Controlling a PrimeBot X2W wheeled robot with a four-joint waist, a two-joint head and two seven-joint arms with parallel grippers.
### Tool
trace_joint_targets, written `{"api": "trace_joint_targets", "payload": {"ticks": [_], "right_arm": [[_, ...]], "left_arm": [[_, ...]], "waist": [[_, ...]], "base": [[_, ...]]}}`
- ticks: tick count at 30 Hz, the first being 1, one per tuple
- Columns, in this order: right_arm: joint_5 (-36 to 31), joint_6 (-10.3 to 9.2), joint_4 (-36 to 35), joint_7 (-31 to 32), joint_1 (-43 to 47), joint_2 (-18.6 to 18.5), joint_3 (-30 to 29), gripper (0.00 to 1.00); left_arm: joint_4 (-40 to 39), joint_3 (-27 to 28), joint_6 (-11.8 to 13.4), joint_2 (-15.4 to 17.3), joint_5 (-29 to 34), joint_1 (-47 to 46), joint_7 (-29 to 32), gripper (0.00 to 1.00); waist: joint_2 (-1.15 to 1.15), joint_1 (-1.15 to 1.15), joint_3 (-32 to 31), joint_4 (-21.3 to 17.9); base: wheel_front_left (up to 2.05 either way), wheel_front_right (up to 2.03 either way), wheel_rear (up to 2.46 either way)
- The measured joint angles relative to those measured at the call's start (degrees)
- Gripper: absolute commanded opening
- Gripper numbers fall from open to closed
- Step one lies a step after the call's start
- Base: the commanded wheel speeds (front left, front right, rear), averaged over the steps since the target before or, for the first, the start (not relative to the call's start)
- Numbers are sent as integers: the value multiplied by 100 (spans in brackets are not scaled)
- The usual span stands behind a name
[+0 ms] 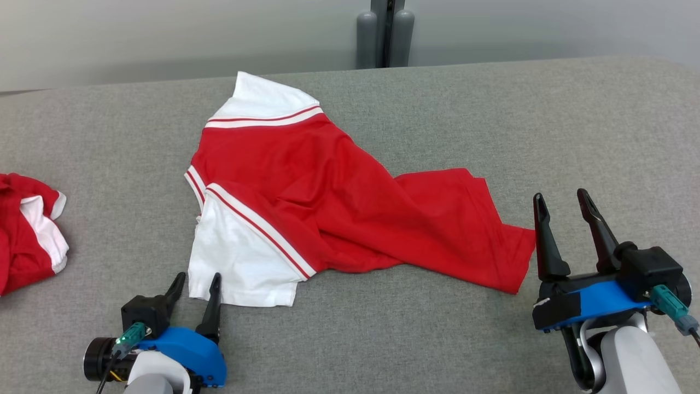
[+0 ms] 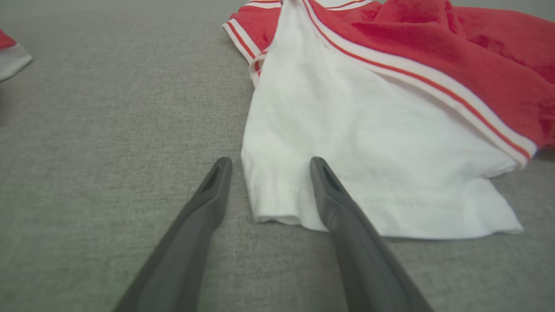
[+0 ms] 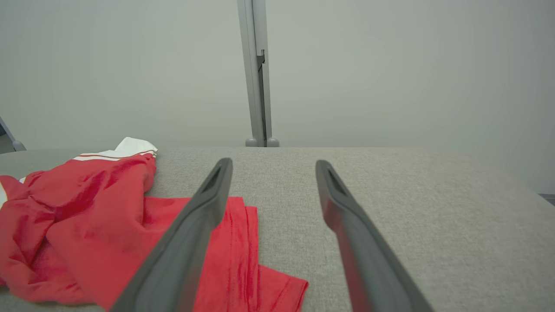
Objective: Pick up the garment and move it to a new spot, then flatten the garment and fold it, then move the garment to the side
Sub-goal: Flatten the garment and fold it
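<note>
- Looking at the head view, the garment [image 1: 328,202] is a red tee with white sleeves, sprawled around the middle of the grey table [image 1: 492,109]
- It's twisted and rumpled: one white sleeve sticks out at 11 o'clock, the other hangs down at 7, and the red hem trails off towards 4
- The left gripper [image 1: 198,278] sits at 7 o'clock with its fingers apart and the white sleeve's corner between them, not yet gripped. In its wrist view one finger crosses the near edge of the white sleeve and the other is over bare table. Can't tell if it's touching the cloth
- The right gripper [image 1: 560,195] is at 4 o'clock, fingers spread wide and empty, just beside the hem corner and looking lifted off the table
- Progress, as I read it: no flattening and no fold yet, so that and the final shift to the side are all left. Whether the first move to a new spot is done, the pictures can't say
- Both grippers look lined up to grab opposite ends, my guess anyway
- Another red and white garment [image 1: 27,241] is bunched at 9 o'clock, well apart, and a grey post [image 1: 385,33] stands at 12
</note>
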Motion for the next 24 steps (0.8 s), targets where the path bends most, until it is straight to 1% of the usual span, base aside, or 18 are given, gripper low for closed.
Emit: {"api": "trace_joint_targets", "payload": {"ticks": [1,2,6,12,16,20,24], "right_arm": [[0,-1,5,0,1,1,0,100],[0,-1,9,0,2,0,-2,100],[-2,-1,12,0,87,0,-55,100],[-20,0,10,0,227,0,-178,100],[-12,0,9,-1,282,0,-243,100],[12,-1,5,0,344,1,-270,100],[18,-1,2,0,340,1,-276,100]], "left_arm": [[68,-14,-7,-5,-1,-34,-4,31],[133,-22,-18,-15,-4,-68,-4,0],[187,-32,-45,-68,-8,-104,4,0],[-304,151,-54,-133,-51,-57,5,0],[-683,223,20,-141,-51,199,5,0],[-1101,308,197,-66,-75,513,42,0],[-1504,426,355,48,-204,955,225,0]], "waist": [[0,0,-14,-3],[0,0,-36,1],[0,0,-156,62],[0,0,-338,298],[0,0,-423,494],[0,0,-446,672],[0,0,-401,790]], "base": [[0,0,0],[0,0,0],[0,0,0],[0,0,0],[0,0,0],[0,0,0],[0,0,0]]}}
